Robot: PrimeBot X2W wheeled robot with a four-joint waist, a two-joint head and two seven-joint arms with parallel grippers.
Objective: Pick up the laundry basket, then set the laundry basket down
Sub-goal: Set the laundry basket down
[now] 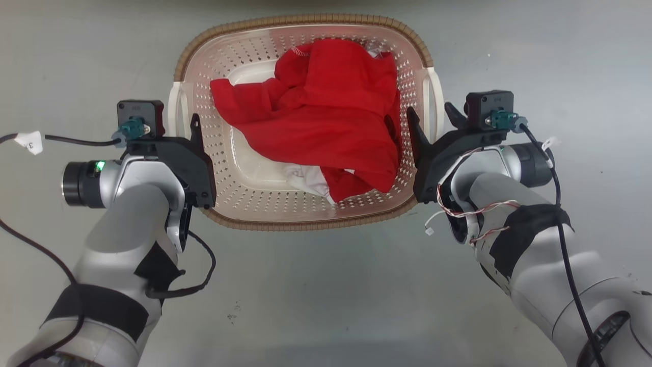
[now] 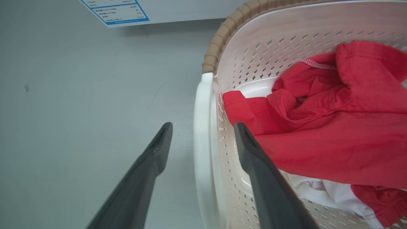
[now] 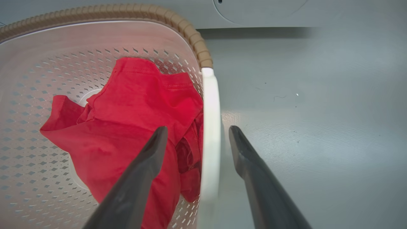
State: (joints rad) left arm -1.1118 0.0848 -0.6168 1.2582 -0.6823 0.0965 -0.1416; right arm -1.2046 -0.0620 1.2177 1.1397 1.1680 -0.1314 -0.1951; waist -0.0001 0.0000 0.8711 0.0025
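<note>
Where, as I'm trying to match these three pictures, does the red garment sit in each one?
Head view: the red garment is at upper centre, inside the laundry basket.
Left wrist view: the garment lies across the right half, right of the basket's left handle.
Right wrist view: the garment is left of centre, left of the right handle.
Shared landmark: the basket's brown woven rim.
</note>
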